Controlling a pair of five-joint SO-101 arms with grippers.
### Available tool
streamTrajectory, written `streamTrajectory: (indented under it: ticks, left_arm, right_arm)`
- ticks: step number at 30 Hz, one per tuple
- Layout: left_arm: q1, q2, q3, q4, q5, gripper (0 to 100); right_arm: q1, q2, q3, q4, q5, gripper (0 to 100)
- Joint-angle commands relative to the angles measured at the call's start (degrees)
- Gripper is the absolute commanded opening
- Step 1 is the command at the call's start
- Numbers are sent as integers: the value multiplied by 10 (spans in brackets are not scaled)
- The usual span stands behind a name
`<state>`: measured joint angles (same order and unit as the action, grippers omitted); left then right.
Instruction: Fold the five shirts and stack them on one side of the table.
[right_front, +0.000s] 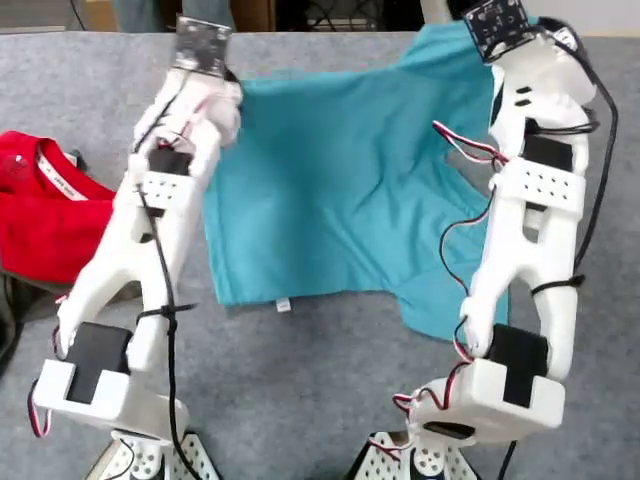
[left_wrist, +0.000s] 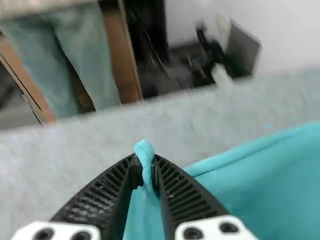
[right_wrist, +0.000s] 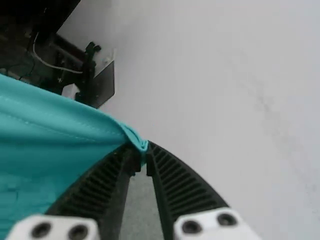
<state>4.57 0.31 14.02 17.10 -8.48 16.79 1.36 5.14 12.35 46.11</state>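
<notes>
Teal shirt (right_front: 340, 185) held at 2 far corners: L gripper (left_wrist: 144, 172) clamped on 1, R gripper (right_wrist: 142, 157) on other. Red shirt (right_front: 40, 215) bunched beside L arm.

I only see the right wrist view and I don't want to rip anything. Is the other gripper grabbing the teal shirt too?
Observer: Yes, the left gripper is shut on a corner of the teal shirt.
Operator: Is the shirt flat?
Observer: No: its far edge is lifted off the table.
Operator: Any more shirts?
Observer: A red shirt lies crumpled beside the left arm.
</notes>
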Motion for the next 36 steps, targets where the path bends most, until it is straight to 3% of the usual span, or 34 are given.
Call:
streamTrajectory:
  ticks: [1, 7, 15, 22, 27, 33, 36]
  left_arm:
    - [8, -5, -28, 86, -4, 30]
    - [-25, -56, -13, 206, -4, 29]
    - [-31, -277, 66, 223, -1, 29]
    - [86, -419, 367, 172, -4, 29]
    - [54, -398, 516, 52, -4, 30]
    - [0, -345, 536, 48, -4, 30]
    - [3, -336, 529, 96, -4, 30]
  right_arm:
    - [3, -3, -38, 68, 4, 14]
    - [2, -27, -39, 207, -62, 14]
    - [11, -147, -35, 232, -177, 14]
    - [-9, -179, 44, 263, -154, 14]
    - [4, -188, 145, 268, -128, 14]
    - [22, -268, 279, 306, -55, 14]
    - [26, -330, 354, 326, -16, 14]
